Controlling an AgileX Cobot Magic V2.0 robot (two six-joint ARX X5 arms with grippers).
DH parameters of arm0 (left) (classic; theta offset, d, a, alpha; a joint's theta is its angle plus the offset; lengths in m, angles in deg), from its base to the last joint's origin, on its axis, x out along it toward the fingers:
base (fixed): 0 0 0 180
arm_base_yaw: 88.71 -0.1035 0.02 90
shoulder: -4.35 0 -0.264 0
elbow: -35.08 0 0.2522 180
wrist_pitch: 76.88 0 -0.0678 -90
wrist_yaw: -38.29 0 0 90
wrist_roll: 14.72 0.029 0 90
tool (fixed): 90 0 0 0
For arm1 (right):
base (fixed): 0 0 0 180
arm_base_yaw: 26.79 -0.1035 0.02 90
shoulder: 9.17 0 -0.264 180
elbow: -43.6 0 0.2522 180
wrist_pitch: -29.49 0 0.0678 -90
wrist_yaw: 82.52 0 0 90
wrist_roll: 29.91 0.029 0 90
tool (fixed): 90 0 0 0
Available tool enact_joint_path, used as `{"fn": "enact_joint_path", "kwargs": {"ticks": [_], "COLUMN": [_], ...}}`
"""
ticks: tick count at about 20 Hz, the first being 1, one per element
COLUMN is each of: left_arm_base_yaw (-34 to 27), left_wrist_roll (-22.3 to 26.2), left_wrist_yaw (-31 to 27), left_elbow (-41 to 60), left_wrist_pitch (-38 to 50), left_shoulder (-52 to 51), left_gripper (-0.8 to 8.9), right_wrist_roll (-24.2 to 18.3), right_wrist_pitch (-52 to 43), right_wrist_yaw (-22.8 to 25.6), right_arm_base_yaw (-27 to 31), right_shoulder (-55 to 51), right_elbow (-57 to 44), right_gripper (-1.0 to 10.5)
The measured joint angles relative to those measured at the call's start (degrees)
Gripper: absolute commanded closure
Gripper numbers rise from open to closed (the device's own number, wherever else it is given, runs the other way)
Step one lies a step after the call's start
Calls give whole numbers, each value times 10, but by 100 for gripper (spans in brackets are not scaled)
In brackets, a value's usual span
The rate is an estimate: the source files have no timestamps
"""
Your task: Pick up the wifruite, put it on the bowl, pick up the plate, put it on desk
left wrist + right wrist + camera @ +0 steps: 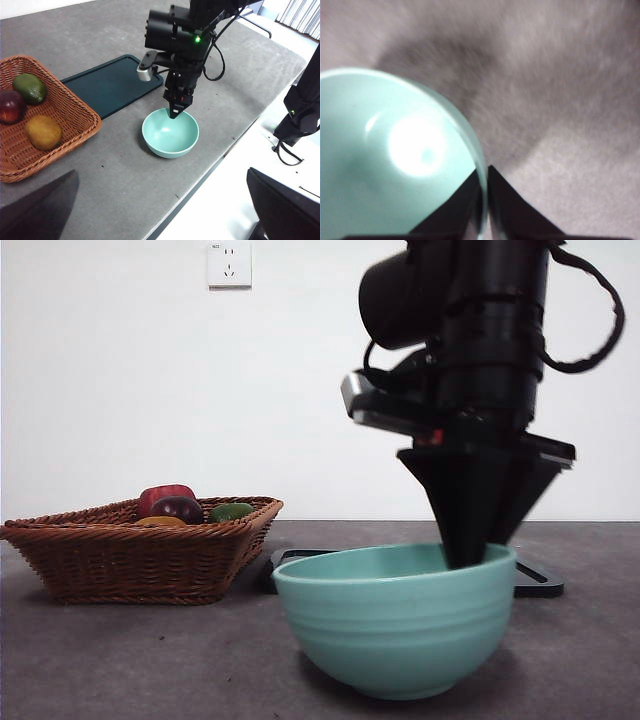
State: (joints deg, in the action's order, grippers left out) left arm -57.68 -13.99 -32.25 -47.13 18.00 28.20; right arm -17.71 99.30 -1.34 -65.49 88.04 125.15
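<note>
Your right gripper [484,200] pinched shut on the mint-green ribbed ceramic bowl [400,625] rim, bowl on the dark grey matte desk [120,660] beside the brown wicker basket [130,555], left gripper's jaws wide apart.

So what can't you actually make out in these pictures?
- Front view: the bowl wall hides the right gripper tips.
- Right wrist view: blurred, and the edge cuts off most of the bowl.
- Front view: the basket rim hides most of the fruit.
- Left gripper: only dark out-of-focus fingers at the corners of its own view.
</note>
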Motion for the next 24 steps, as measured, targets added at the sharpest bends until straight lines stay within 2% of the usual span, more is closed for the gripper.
{"fn": "enact_joint_path", "kwargs": {"ticks": [9, 10, 14, 17, 21, 24], "left_arm_base_yaw": [0, 0, 0, 0, 0, 0], "left_wrist_roll": [0, 0, 0, 0, 0, 0], "left_wrist_yaw": [0, 0, 0, 0, 0, 0], "left_elbow": [0, 0, 0, 0, 0, 0], "left_wrist_pitch": [0, 0, 0, 0, 0, 0], "left_shoulder": [0, 0, 0, 0, 0, 0], "left_gripper": [251, 251, 251, 251, 251, 251], "right_wrist_roll": [-4, -4, -4, -4, -4, -2], "right_wrist_pitch": [-28, -27, -18, 13, 16, 34], "right_wrist_yaw": [3, 8, 32, 71, 79, 80], "right_arm_base_yaw": [0, 0, 0, 0, 0, 0], "right_shoulder": [0, 0, 0, -6, -87, -181], "right_elbow": [-6, -6, -6, -6, -6, -6], "right_gripper": [934, 904, 637, 498, 407, 397]}}
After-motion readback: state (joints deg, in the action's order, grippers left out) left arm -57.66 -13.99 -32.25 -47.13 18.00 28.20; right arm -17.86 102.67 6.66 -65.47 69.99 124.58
